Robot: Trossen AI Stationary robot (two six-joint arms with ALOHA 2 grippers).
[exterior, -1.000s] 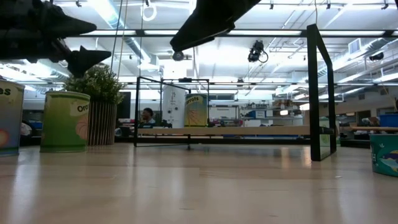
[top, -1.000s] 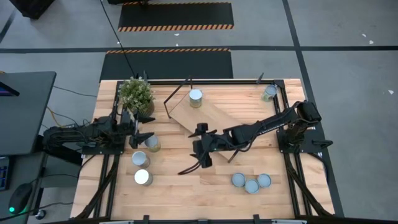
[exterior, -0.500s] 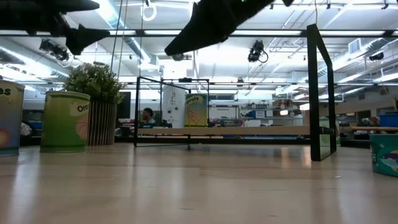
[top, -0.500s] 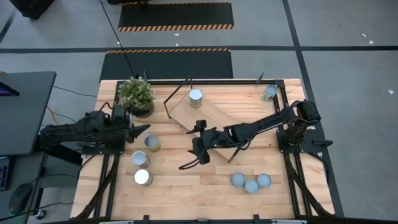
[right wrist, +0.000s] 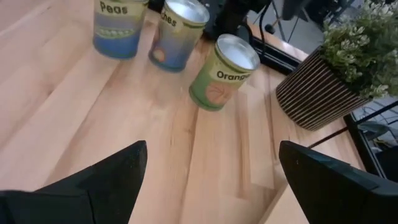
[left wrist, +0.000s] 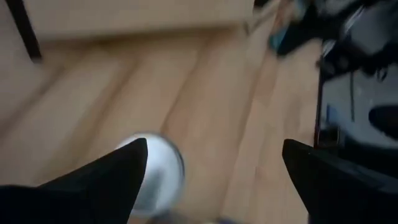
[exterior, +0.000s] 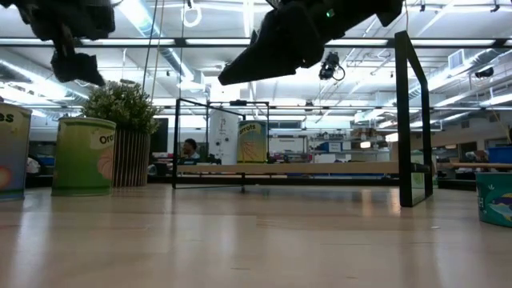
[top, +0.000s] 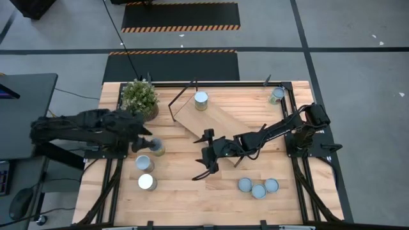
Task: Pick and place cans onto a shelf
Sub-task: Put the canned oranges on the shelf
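Three cans stand near the table's left side: a green one, one beside it and one nearer the front. Another can stands on the far end of the shelf, a light-wood board lying slantwise mid-table. Three more cans cluster at the near right, and one sits at the far right corner. My left gripper hangs open above the green can, slanting down; its wrist view shows a silvery can top. My right gripper hovers open over the table's middle, facing the left cans.
A potted plant stands at the far left, just behind the left gripper. The shelf's black frame legs rise at both its ends. Bare wood lies between the right gripper and the left cans.
My left gripper has tipped from nearly level to slanting down over the left cans, staying open. My right gripper has sunk a little above the table's middle, still open. No can has moved.
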